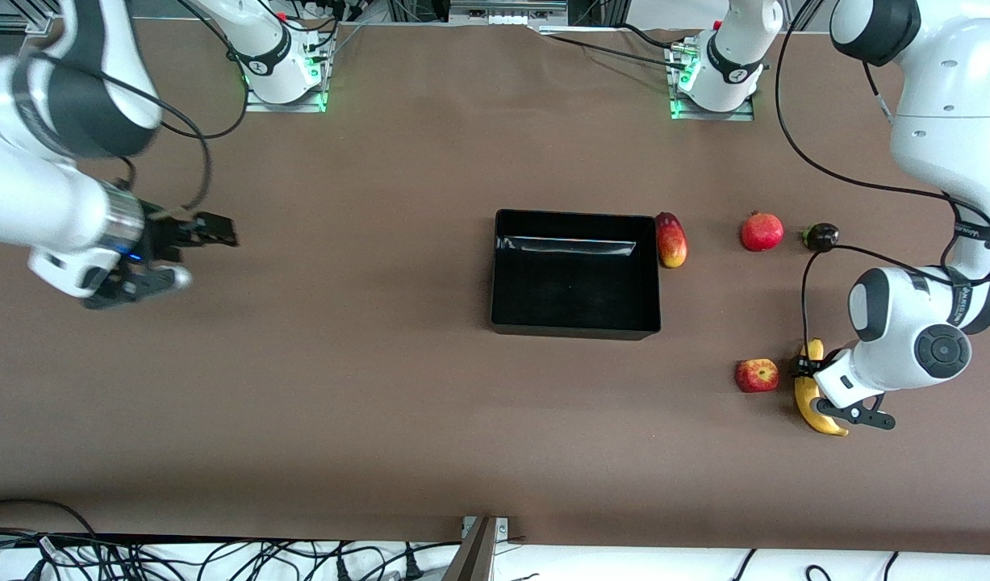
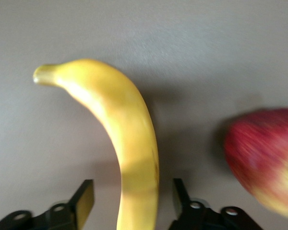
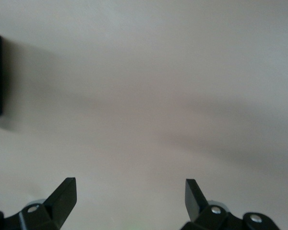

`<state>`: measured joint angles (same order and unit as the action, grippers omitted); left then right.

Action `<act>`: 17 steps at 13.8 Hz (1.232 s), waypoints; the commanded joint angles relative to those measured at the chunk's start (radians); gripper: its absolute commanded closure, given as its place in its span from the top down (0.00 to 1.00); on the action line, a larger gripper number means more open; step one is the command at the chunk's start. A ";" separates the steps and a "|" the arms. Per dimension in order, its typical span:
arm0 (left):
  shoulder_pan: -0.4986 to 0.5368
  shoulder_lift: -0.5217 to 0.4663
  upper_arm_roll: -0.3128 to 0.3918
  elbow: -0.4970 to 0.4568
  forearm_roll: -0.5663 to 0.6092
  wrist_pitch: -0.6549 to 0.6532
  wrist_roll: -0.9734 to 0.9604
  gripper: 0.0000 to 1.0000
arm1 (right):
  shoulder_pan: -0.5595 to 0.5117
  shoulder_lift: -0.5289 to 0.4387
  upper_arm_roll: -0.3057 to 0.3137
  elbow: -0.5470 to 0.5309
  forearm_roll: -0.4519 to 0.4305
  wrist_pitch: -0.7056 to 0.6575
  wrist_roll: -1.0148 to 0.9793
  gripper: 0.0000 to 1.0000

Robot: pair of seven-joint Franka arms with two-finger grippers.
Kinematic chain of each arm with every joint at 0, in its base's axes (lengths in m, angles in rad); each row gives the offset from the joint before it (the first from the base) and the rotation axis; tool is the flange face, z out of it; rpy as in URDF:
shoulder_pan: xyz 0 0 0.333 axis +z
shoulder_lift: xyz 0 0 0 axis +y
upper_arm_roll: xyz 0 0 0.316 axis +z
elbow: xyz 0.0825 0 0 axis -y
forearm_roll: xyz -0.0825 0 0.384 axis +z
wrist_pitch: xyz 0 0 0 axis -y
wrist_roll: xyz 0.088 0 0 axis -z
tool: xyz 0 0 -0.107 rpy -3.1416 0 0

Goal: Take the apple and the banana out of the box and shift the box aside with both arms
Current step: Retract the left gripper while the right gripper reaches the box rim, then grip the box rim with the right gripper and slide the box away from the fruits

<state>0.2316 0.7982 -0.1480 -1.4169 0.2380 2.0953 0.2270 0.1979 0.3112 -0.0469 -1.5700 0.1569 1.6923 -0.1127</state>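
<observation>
My left end effector (image 2: 129,201) straddles one curved yellow banana (image 2: 120,143), fingers apart; one red apple (image 1: 757,375) beside; my right end effector (image 3: 129,199) moves, spread.

Front cam high, facing robots; left wrist cam close (shares banana (image 2: 129,143)).

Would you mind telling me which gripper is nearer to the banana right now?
Left. The left gripper is down at the banana, one finger on each side with gaps showing. The right gripper is moving, open, above bare table at the right arm's end, past the black tray.
</observation>
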 commanded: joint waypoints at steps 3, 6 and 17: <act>-0.038 -0.313 0.018 -0.019 -0.081 -0.398 0.017 1.00 | 0.182 0.133 -0.001 0.030 0.029 0.214 0.325 1.00; -0.052 -0.465 0.034 -0.019 -0.157 -0.524 0.005 1.00 | 0.325 0.209 0.001 0.034 0.029 0.387 0.538 1.00; -0.129 -0.855 0.041 -0.026 -0.258 -0.772 -0.055 1.00 | 0.592 0.413 0.010 0.079 0.055 0.633 0.763 0.23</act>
<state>0.1104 0.0050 -0.1160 -1.3962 -0.0002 1.3810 0.1795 0.7628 0.6838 -0.0326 -1.5080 0.1930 2.3289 0.6321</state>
